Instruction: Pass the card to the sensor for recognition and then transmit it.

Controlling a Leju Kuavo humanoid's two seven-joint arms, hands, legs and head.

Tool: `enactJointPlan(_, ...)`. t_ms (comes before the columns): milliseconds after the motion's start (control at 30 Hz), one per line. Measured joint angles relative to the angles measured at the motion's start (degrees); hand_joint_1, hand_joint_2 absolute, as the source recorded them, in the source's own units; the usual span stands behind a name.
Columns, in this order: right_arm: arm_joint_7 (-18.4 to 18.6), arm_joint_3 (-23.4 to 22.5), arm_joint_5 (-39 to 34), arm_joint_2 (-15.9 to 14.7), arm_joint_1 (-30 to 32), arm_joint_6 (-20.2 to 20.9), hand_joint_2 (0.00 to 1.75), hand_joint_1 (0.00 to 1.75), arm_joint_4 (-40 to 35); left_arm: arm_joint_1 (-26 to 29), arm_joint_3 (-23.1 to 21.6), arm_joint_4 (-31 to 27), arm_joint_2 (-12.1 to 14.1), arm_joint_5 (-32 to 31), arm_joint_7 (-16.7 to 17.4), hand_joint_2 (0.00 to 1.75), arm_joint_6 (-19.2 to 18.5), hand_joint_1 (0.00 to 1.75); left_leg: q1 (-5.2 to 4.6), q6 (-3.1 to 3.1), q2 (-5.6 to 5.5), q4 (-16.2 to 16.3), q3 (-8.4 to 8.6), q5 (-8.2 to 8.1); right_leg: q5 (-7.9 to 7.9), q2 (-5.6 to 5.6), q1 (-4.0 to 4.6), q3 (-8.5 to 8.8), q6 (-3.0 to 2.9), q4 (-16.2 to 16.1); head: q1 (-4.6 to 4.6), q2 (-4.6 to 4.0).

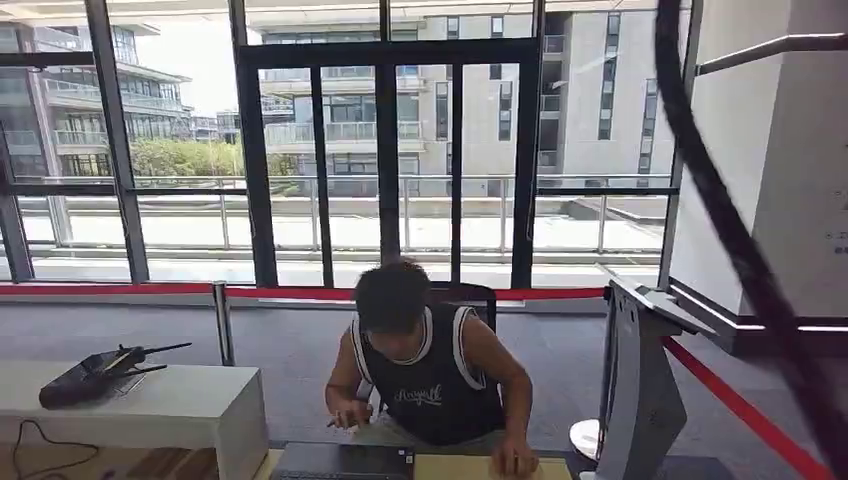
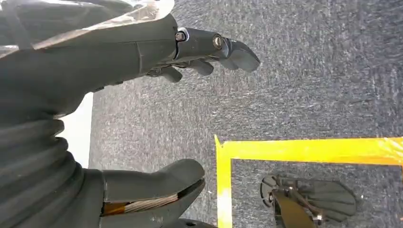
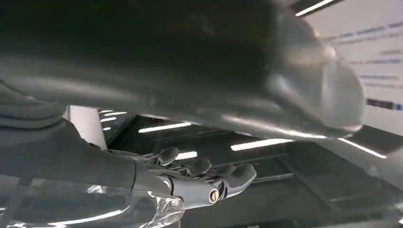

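In the left wrist view my left hand [image 2: 142,109] hangs over grey carpet, its fingers [image 2: 223,47] stretched out and well apart from the thumb [image 2: 157,178], with nothing between them. My right hand [image 3: 190,183] is raised towards the ceiling lights under a blurred silver shape, its fingers extended and nothing in them that I can see. A grey sensor stand [image 1: 640,390] with a slanted top rises at the right of the head view. I see no card in any view.
A person [image 1: 425,370] in a dark sleeveless shirt sits facing me, one hand on the desk [image 1: 480,468] at the bottom edge. A white bench [image 1: 150,405] with a black device [image 1: 95,375] stands at the left. A red barrier belt [image 1: 300,292] runs behind. Yellow tape [image 2: 304,149] marks the carpet.
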Motion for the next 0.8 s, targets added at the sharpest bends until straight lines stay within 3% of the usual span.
enactJointPlan(200, -9.29, -17.36, 3.98, 3.57, 9.65, 0.02, 0.00, 0.00, 0.64, -0.04, 0.04, 0.00, 0.07, 2.06, 0.74, 1.75, 1.29, 0.00, -0.02, -0.04, 0.04, -0.06, -0.01, 0.06, 0.00, -0.03, -0.01, -0.15, -0.02, 0.04, -0.09, 0.00)
enactJointPlan(233, -9.71, -18.38, 4.20, 3.89, 10.43, 0.02, 0.00, 0.00, 0.86, -0.15, 0.04, 0.00, 0.07, 2.21, 0.74, 1.75, 1.33, 0.00, -0.03, -0.03, 0.02, -0.05, -0.02, 0.07, 0.00, -0.04, -0.02, -0.16, -0.02, 0.04, -0.06, 0.00)
enactJointPlan(267, -10.70, -22.69, 4.89, 5.43, 11.17, 0.02, 0.00, 0.00, 1.79, -0.22, 0.02, 0.00, 0.07, 2.53, 0.74, 1.75, 1.42, 0.00, -0.02, -0.03, 0.01, -0.06, -0.02, 0.08, 0.00, -0.04, -0.01, -0.15, -0.02, 0.05, -0.04, 0.00)
enactJointPlan(400, -14.13, -32.26, 7.26, 9.77, 13.04, 0.02, 0.00, 0.00, 3.63, -0.25, 0.04, -0.02, 0.07, 2.56, 0.74, 1.75, 1.66, 0.00, -0.05, -0.04, 0.07, -0.06, -0.01, 0.09, 0.00, -0.01, -0.01, -0.19, -0.02, 0.07, -0.02, 0.00)
enactJointPlan(600, -15.58, -42.93, 6.17, 16.95, 15.83, 0.02, 0.00, 0.00, 6.51, -0.52, 0.02, -0.04, 0.05, 3.23, 0.44, 1.75, 2.01, 0.00, -0.02, -0.04, 0.12, -0.11, 0.00, 0.09, -0.03, 0.02, 0.03, -0.20, -0.06, 0.08, -0.07, 0.00)
enactJointPlan(700, -14.64, -45.00, 5.33, 20.40, 17.18, 0.02, 0.00, 0.00, 7.91, -0.68, 0.02, -0.04, 0.07, 3.82, 0.02, 1.75, 2.19, 0.00, -0.01, -0.04, 0.15, -0.15, 0.02, 0.09, -0.04, 0.04, 0.04, -0.22, -0.07, 0.10, -0.04, 0.00)
enactJointPlan(800, -17.29, -47.90, 7.06, 24.53, 17.70, 0.02, 0.00, 0.00, 9.58, -0.76, 0.02, -0.04, 0.13, 3.87, -0.02, 1.75, 2.67, 0.00, 0.01, -0.05, 0.28, -0.17, 0.05, 0.09, -0.04, 0.18, 0.05, -0.24, -0.08, 0.13, -0.11, 0.00)
